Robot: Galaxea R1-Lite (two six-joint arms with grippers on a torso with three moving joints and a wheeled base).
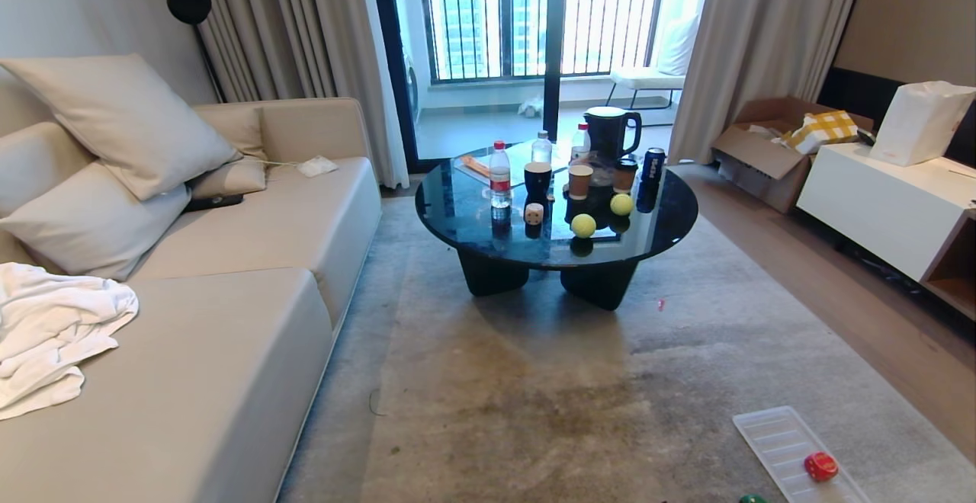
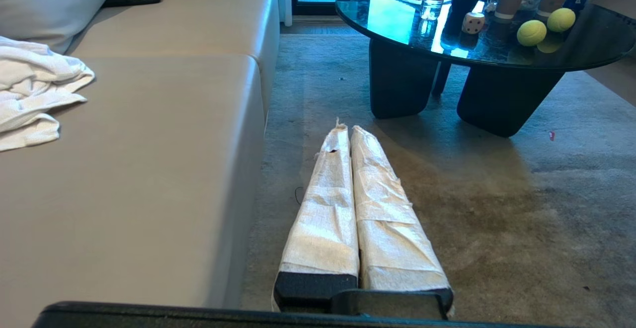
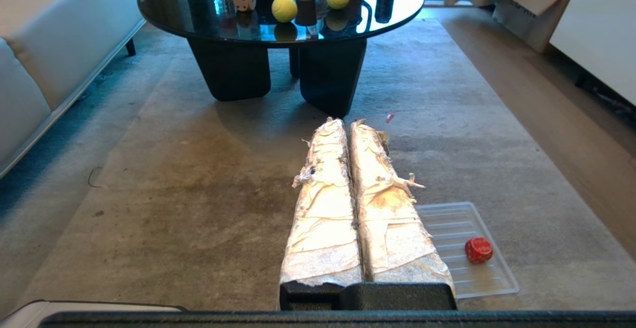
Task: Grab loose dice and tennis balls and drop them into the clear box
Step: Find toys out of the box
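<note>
Tennis balls (image 1: 583,225) (image 1: 621,204), fuzzy yellow-green, are sitting near each other on the round black glass coffee table (image 1: 656,236), reflecting in it. Beige die (image 1: 534,213) with dark pips is resting to their left, near a water bottle (image 1: 499,175). Red die (image 1: 820,466) is lying on the ribbed translucent tray (image 1: 770,434) on the carpet. Left gripper (image 2: 346,130) and right gripper (image 3: 348,123) are hanging low over the carpet, wrapped jaws pressed together, holding nothing.
</note>
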